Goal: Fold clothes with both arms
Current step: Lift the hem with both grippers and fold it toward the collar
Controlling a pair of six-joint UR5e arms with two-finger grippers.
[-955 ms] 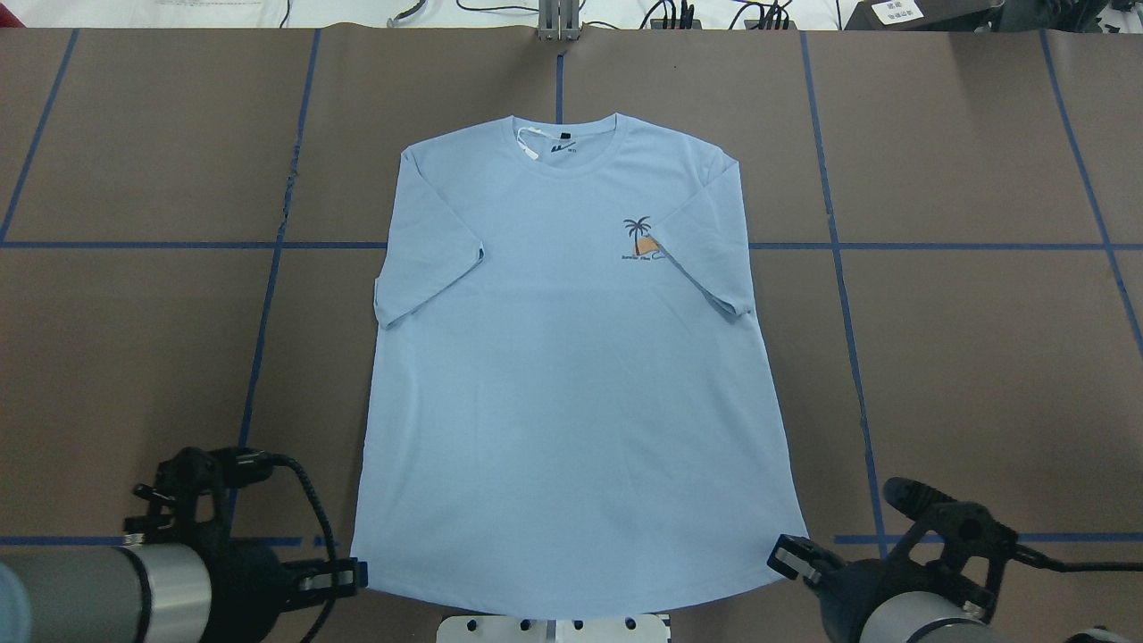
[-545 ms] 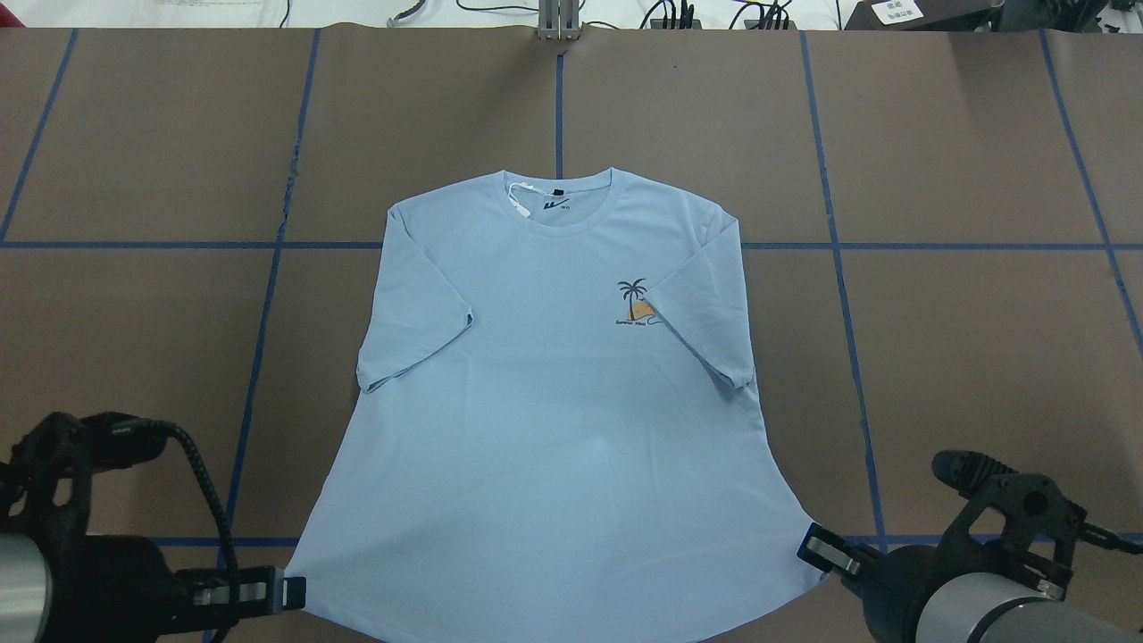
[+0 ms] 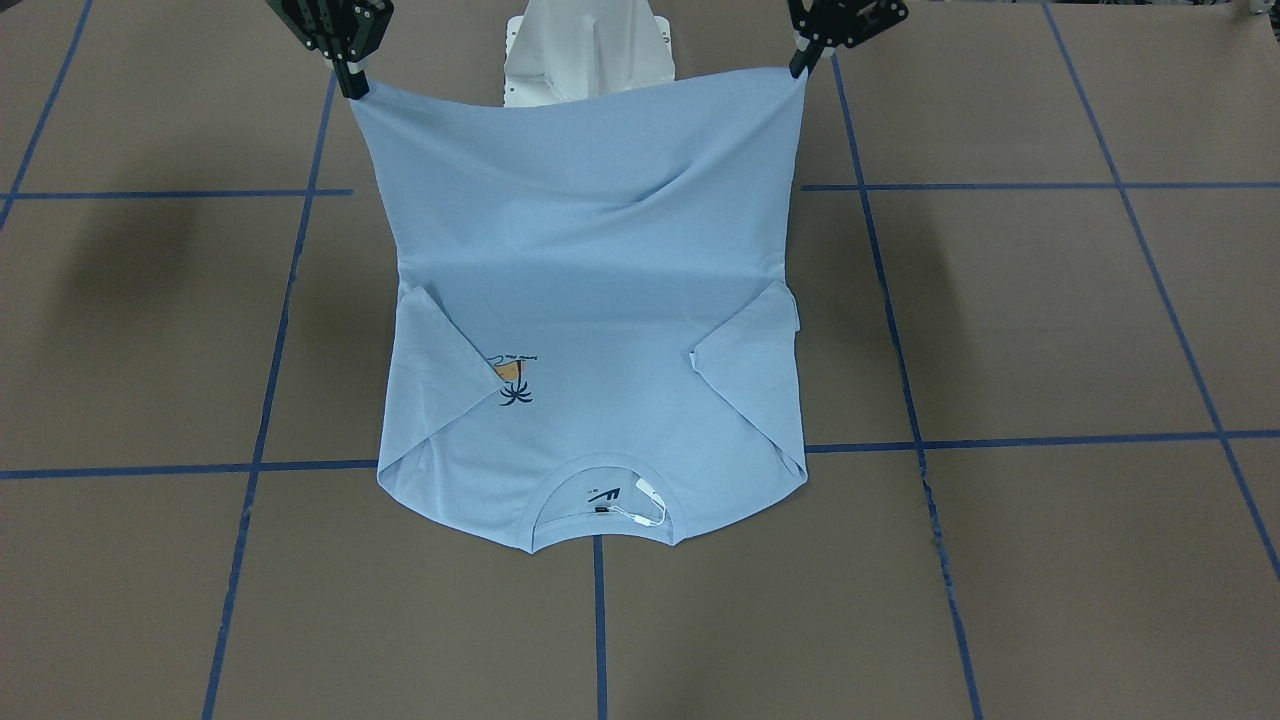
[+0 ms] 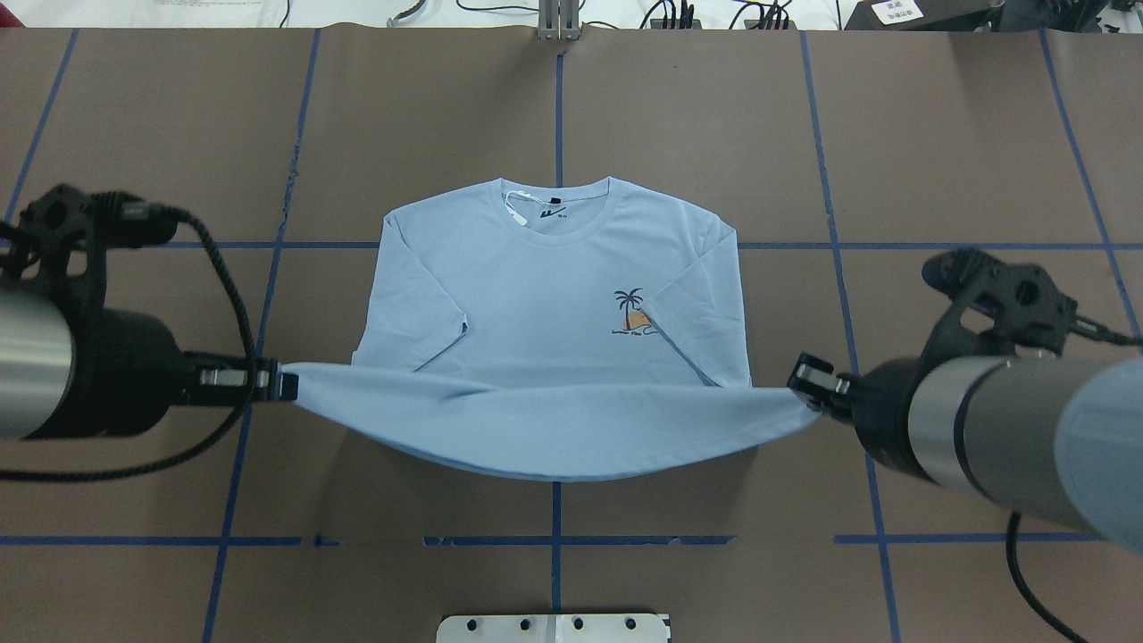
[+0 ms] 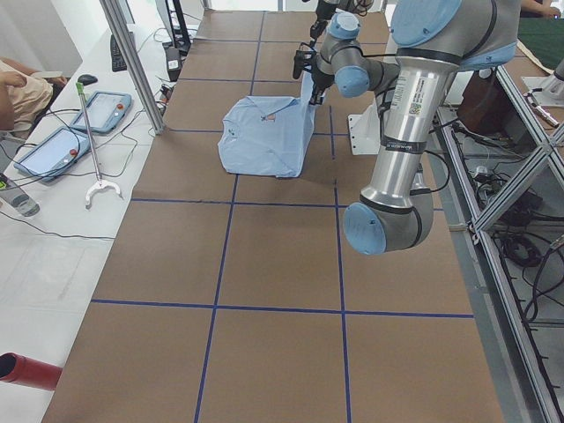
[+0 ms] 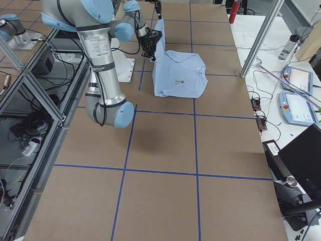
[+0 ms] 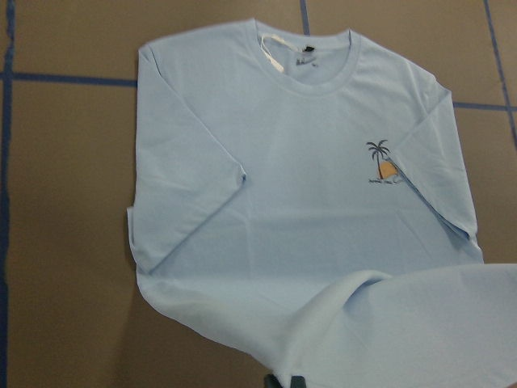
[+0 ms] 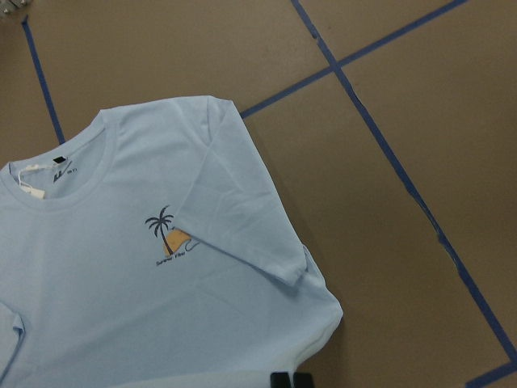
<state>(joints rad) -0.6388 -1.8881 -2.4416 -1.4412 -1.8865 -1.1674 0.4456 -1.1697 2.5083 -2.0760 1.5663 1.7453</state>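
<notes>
My left gripper [image 4: 286, 386] is closed on the left hem corner of the shirt [image 4: 554, 295]; the jaws are pinched almost together, with only fabric between them, and the corner is raised off the table [image 4: 938, 134].

The shirt lies at the table centre, chest up, with the collar [image 4: 558, 210] on the side away from my base; the upper half rests flat; both sleeves are folded inward over the chest, and the right sleeve [image 4: 705, 304] edge touches the palm print [image 4: 632, 313]. The lower half is lifted; the hem [image 4: 554, 446] hangs between my two grippers as a band that sags in the middle.

Handling, as judged: the fabric is light and soft, with no stiffness of its own; it drapes wherever it is not supported, and diagonal creases already run across the lifted panel in the front-facing view. The correct hold is at the two hem corners, pinching both layers; a grip on one layer would probably let the back panel drop away. Tension should be kept even; slack deepens the sag, and excess pull could drag the flat half across the table. The pinch is narrow, so the corner may slip out.

My right gripper [image 4: 811, 386] is likewise closed on the right hem corner, at about the same height as the left.
</notes>
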